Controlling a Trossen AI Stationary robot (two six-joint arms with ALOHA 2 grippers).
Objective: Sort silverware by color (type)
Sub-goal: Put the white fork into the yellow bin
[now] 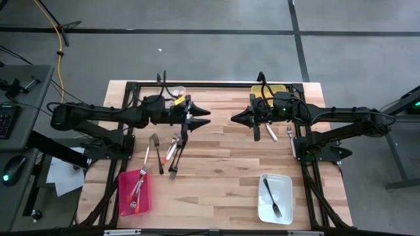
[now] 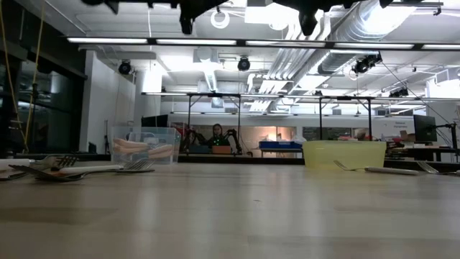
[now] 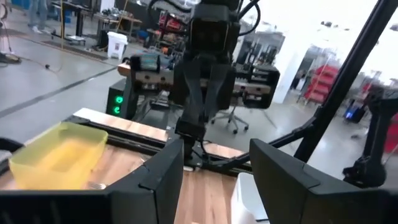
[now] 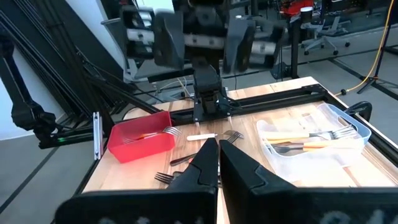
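Note:
Loose silverware (image 1: 174, 149) lies in a small pile on the wooden table, below my left arm, with a dark fork (image 1: 156, 145) beside it. The right wrist view shows these forks (image 4: 180, 160) and a white-handled piece (image 4: 200, 136) flat on the wood. Two more utensils (image 1: 272, 132) lie under my right arm. My left gripper (image 1: 209, 117) hangs open above the table's middle, pointing level toward the right edge, with nothing between its fingers. My right gripper (image 1: 232, 118) faces it, shut and holding nothing.
A red bin (image 1: 134, 192) with forks stands near left, and a white bin (image 1: 275, 196) with one dark fork near right. A yellow bin (image 1: 269, 90) is at the far right, and a clear bin (image 4: 317, 140) with orange-handled forks at the far left. Black frame rails run along the table's edges.

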